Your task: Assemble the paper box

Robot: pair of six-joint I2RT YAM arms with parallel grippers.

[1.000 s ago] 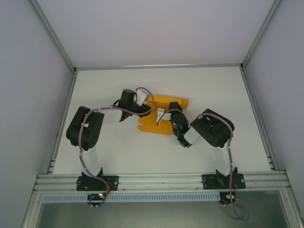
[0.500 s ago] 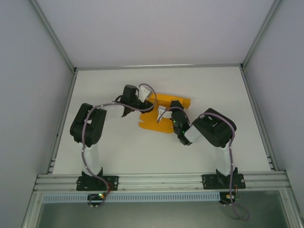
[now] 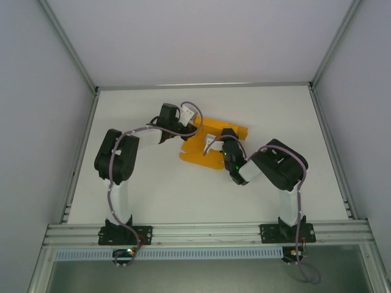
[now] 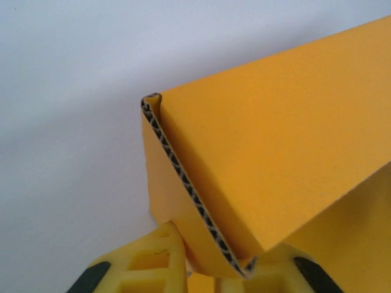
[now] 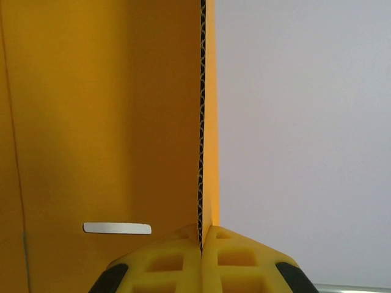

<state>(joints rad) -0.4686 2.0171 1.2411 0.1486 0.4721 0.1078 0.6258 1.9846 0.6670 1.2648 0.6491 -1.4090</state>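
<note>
while the right claw (image 5: 200, 237) clamps the box (image 3: 197, 154) wall edge-on, the left claw (image 4: 208, 264) pinches its folded far-left flap.

Black-white arms (image 3: 119, 165), purple cables (image 3: 110, 201), yellow tool fingers (image 5: 165, 262).

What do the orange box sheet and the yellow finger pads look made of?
Paper box: corrugated cardboard with matte orange faces; the wavy fluted core shows along its cut edge in both wrist views. Finger pads: matte yellow, moulded with square recesses; probably soft plastic or rubber, but the look alone can't settle it.
</note>
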